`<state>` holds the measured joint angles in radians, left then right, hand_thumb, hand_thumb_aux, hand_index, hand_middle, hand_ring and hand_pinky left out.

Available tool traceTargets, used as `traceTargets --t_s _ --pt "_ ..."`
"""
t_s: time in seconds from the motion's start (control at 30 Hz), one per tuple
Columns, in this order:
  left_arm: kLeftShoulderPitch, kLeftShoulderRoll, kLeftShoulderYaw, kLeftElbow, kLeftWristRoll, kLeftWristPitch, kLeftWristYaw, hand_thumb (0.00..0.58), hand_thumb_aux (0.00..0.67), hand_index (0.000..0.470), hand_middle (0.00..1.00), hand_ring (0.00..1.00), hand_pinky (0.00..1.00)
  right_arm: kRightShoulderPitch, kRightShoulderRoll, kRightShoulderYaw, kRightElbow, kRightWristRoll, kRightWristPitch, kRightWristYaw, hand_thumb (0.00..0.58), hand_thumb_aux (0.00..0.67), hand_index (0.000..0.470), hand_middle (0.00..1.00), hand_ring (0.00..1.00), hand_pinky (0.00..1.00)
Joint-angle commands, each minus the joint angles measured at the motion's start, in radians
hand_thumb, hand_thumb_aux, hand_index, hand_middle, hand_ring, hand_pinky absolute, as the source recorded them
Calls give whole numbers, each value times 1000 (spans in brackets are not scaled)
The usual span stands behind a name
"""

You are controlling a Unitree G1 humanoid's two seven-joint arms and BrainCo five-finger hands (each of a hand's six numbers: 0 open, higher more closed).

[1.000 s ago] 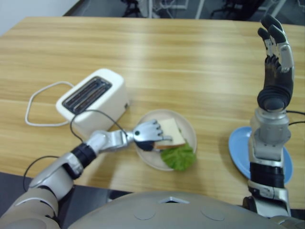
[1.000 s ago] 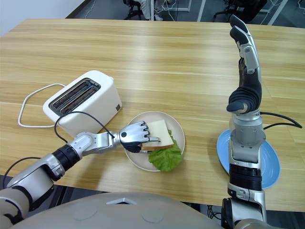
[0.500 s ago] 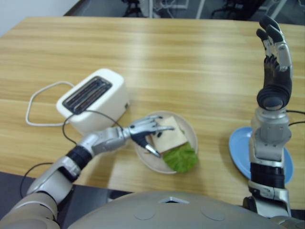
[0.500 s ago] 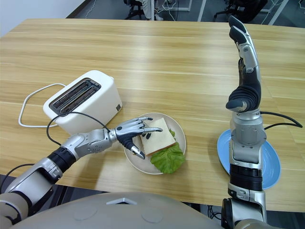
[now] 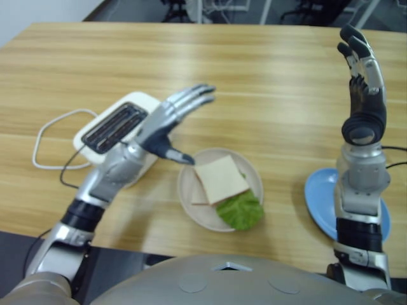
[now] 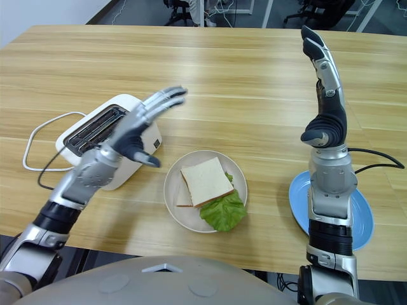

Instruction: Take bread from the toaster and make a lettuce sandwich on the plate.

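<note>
The left robot hand [image 6: 137, 130] is held open above the toaster [image 6: 86, 136], the right robot hand [image 6: 325, 89] upright and open; bread [image 6: 203, 180] is laid over lettuce [image 6: 224, 213] on the plate [image 6: 173, 203].

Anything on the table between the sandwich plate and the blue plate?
Nothing: bare tabletop runs between the sandwich plate and the blue plate, seen plainly in both eye views.

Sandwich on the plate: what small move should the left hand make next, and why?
Probably draw the left hand back to rest beside the toaster. It is open, holds nothing, and hangs above the toaster, while the top bread slice already lies over the lettuce and a lower slice on the plate, so the sandwich looks finished.
</note>
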<state>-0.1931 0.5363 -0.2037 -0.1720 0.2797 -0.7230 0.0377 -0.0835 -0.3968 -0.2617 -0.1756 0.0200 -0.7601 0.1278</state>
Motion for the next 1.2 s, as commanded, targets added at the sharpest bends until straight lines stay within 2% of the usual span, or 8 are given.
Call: traceTargets --t_s 0.03,0.1,0.13,0.17,0.2,0.27,0.33,1.2 --pt "72 50 41 -77 -170 27 -108 0 0 0 0 0 0 51 -31 27 33 110 35 82 0 0 0 0 0 0" --pt "139 109 31 -79 -256 8 -202 0 0 0 0 0 0 102 -66 53 63 159 36 160 0 0 0 0 0 0" --pt "167 133 22 -73 -286 -1 -245 468 376 258 0 0 0 124 -82 60 78 171 34 189 0 0 0 0 0 0" --pt "206 163 14 -56 -307 -27 -288 580 670 460 510 510 510 155 -107 69 104 177 26 233 0 0 0 0 0 0" --pt "242 188 5 -39 -328 -51 -328 580 670 460 510 510 510 180 -129 72 131 175 14 265 0 0 0 0 0 0" --pt "307 233 -18 6 -351 -100 -409 580 670 460 1000 1000 1000 231 -172 70 179 185 -20 325 572 594 408 298 298 298" --pt "350 267 -34 43 -353 -123 -476 580 670 460 1000 1000 1000 263 -214 78 208 213 -26 392 580 670 460 1000 1000 1000" --pt "274 79 -223 499 -141 -73 -787 580 670 460 1000 1000 1000 370 -343 417 315 167 91 908 580 670 460 1000 1000 1000"
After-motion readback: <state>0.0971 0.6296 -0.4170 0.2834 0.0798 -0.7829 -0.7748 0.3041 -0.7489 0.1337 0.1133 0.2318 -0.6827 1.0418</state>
